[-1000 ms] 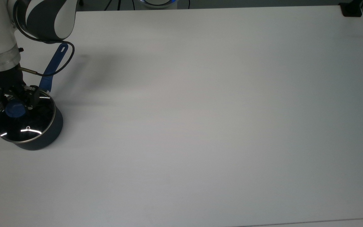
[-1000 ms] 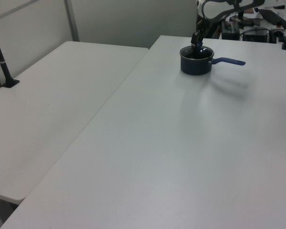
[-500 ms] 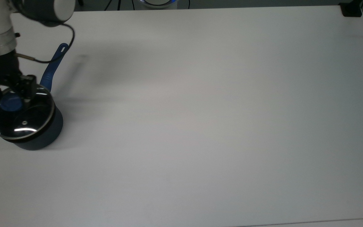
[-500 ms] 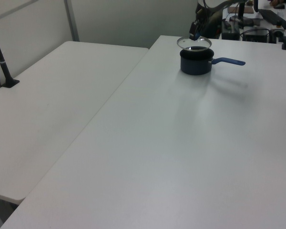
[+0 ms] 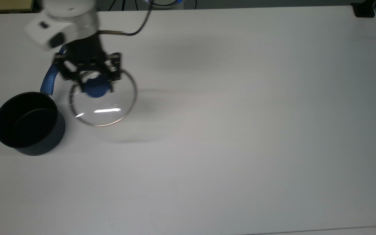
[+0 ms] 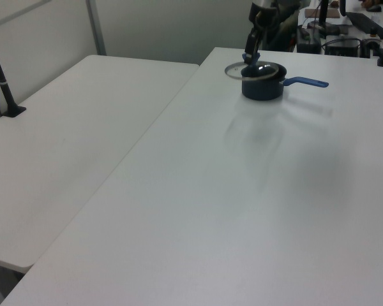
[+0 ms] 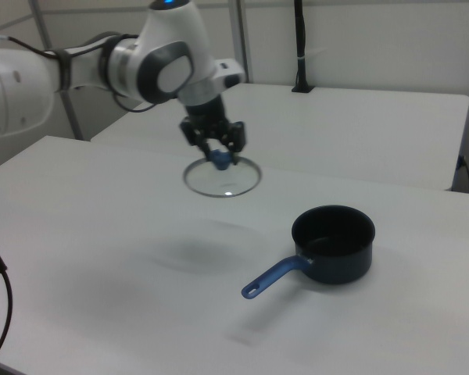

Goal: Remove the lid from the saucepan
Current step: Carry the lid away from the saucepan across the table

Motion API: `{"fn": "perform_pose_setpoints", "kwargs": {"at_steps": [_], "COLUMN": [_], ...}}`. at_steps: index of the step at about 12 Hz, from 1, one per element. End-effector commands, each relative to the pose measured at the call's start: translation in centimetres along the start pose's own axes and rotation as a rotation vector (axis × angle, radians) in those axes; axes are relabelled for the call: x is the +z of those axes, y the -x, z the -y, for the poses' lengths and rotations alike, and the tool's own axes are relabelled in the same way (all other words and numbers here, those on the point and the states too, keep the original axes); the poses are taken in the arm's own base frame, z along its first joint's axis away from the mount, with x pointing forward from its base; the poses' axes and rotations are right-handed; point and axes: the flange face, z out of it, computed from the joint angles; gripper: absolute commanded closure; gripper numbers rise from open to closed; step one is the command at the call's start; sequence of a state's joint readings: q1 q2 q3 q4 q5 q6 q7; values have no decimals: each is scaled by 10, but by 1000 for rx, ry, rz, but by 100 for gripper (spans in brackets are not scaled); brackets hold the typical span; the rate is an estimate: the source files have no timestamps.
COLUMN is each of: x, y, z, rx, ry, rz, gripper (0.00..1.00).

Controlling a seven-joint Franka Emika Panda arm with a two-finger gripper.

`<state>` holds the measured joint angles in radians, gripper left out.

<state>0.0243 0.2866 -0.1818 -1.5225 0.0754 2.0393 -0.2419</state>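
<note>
In the top view, at the far left, the saucepan (image 5: 29, 125) was seen standing open on the table (image 5: 240, 130), its black inside bare and its blue handle (image 5: 49, 80) running up the frame. Half a second before, the lid (image 5: 103, 101) had been hanging just over the pan's rim; it had since been carried to the top view's right and was held in the air, clear of the pan, with its shadow thrown on the table beneath. The gripper (image 5: 93, 85) was clenched on the lid's blue knob (image 5: 94, 88). In the right view the lid (image 7: 222, 177) was seen well apart from the pan (image 7: 334, 241). The removal itself could be judged done; only setting the lid down seemed to remain.
</note>
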Motion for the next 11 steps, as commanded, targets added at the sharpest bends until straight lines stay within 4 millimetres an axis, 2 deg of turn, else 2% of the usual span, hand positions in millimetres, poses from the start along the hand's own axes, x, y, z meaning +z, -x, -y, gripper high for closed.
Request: {"fn": "perform_pose_setpoints", "kwargs": {"at_steps": [1,2,4,6,11], "x": [-7,-2,24,46,90], "y": [43,53,76,92,114], "z": [54,70,95,105,137], "rx": [-24,-45,-105,-114,-76], "ry": [-17,-10,9,23,69], "rz": [36,37,38,41,43], "gripper": [41,41,41,41,41]}}
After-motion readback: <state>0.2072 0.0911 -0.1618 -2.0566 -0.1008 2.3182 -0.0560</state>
